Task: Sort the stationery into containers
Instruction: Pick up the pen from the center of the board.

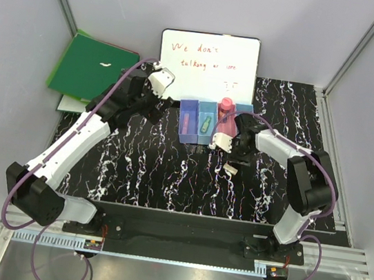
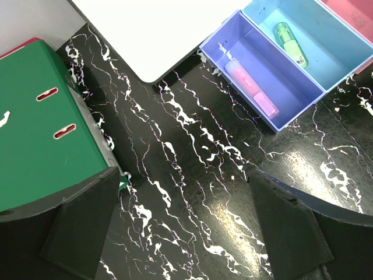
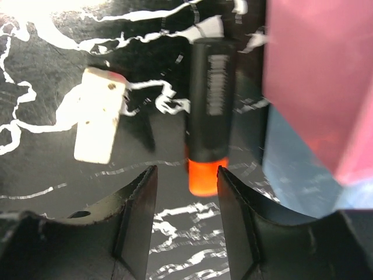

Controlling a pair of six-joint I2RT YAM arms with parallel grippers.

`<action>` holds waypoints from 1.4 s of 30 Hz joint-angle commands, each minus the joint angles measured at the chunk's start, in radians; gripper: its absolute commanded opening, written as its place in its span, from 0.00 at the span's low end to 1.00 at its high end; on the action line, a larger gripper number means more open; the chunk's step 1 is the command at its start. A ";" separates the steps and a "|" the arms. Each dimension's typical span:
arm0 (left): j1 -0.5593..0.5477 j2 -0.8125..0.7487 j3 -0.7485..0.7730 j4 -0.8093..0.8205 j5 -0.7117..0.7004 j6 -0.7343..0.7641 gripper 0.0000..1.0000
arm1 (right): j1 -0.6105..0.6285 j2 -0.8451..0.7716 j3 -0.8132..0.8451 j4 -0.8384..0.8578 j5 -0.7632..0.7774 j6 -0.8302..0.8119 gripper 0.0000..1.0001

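The containers (image 1: 207, 123) are a row of joined bins in front of the whiteboard. In the left wrist view the purple-blue bin (image 2: 280, 108) holds a lilac-and-pink marker (image 2: 252, 88), and the light blue bin (image 2: 335, 61) holds a green highlighter (image 2: 290, 44). My right gripper (image 3: 185, 175) is open and low over the table beside the pink bin (image 3: 317, 76). Its jaws stand on either side of the orange end of a black-bodied highlighter (image 3: 207, 116) lying on the table. My left gripper (image 2: 186, 233) is open and empty, above bare table left of the bins.
A white eraser-like block (image 3: 99, 122) lies left of the orange highlighter and also shows in the top view (image 1: 230, 168). The green ring binder (image 1: 92, 67) lies at the back left. The whiteboard (image 1: 208, 66) leans behind the bins.
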 commanded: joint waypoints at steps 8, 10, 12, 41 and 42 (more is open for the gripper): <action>0.007 -0.030 0.022 0.017 -0.011 0.018 0.99 | 0.010 0.095 0.058 0.007 -0.032 0.031 0.40; 0.008 -0.032 0.025 0.015 -0.011 0.018 0.99 | 0.013 0.100 0.055 0.009 -0.032 0.031 0.35; 0.008 -0.033 0.029 0.011 -0.009 0.014 0.99 | 0.015 0.101 0.054 0.009 -0.034 0.036 0.32; 0.014 -0.128 -0.106 0.058 -0.034 -0.023 0.99 | 0.068 -0.150 0.297 -0.155 -0.170 0.362 0.00; 0.015 -0.135 -0.109 0.067 -0.049 -0.032 0.99 | 0.070 -0.140 0.313 -0.163 -0.183 0.387 0.00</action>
